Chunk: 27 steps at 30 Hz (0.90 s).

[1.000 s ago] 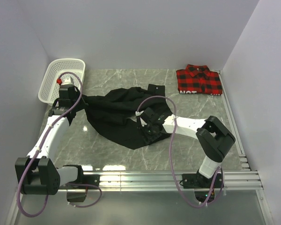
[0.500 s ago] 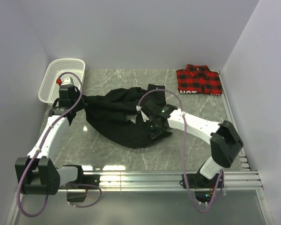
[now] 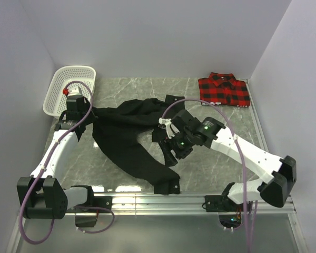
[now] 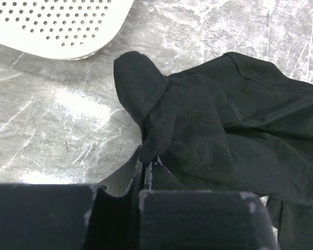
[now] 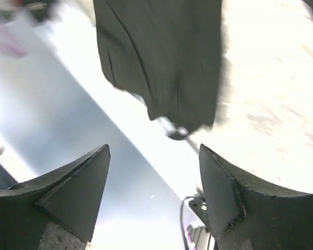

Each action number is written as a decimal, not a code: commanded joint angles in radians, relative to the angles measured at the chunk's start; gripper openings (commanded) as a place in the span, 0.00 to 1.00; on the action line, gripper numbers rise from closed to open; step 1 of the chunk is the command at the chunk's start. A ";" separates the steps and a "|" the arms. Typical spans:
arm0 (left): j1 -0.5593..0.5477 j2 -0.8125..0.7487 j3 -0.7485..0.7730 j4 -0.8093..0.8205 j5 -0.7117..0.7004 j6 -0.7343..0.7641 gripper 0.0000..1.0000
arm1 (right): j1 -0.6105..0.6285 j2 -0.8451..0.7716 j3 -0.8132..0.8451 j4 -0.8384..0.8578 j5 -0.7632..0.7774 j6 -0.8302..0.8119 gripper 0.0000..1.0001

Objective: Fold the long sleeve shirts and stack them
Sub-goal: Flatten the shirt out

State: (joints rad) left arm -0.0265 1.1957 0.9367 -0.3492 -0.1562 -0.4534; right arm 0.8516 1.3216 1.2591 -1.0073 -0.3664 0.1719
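Shows black shirt sprawled mid-table, one long strip trailing near, almost to the rail. Has its left end pinched tight in left gripper, close beside basket. Sets right gripper just right of that strip, fingers spread, nothing between them. Places plaid shirt folded in far right corner, well apart. Shows marble table between the two shirts; walls hem left, far and right.

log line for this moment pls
left hand: shut on black shirt | right hand: open, empty | plaid shirt: folded, far right corner | stack: not yet done
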 commanded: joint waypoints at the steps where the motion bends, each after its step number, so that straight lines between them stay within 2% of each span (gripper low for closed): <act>1: 0.005 -0.019 0.004 0.036 -0.031 0.016 0.00 | -0.077 0.057 -0.058 0.080 0.209 0.047 0.77; 6: 0.005 -0.019 0.002 0.032 -0.057 0.018 0.01 | -0.213 0.080 -0.158 0.278 0.319 0.127 0.75; 8: 0.005 -0.015 0.002 0.033 -0.054 0.016 0.00 | -0.220 0.090 -0.191 0.390 0.355 0.109 0.72; 10: 0.005 -0.007 0.005 0.030 -0.045 0.015 0.00 | -0.215 0.125 -0.208 0.500 0.330 0.087 0.71; 13: 0.005 0.001 0.008 0.029 -0.040 0.015 0.00 | -0.178 0.195 -0.205 0.576 0.358 0.051 0.68; 17: 0.005 0.002 0.005 0.029 -0.040 0.013 0.01 | -0.108 0.298 -0.150 0.628 0.382 -0.014 0.66; 21: 0.007 0.002 0.008 0.026 -0.040 0.013 0.01 | -0.076 0.390 -0.107 0.648 0.379 -0.018 0.59; 27: 0.007 0.008 0.010 0.026 -0.028 0.013 0.01 | -0.033 0.479 -0.055 0.633 0.457 -0.034 0.57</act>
State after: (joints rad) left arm -0.0265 1.1961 0.9367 -0.3496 -0.1818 -0.4534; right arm 0.7994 1.7878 1.1461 -0.4099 0.0338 0.1619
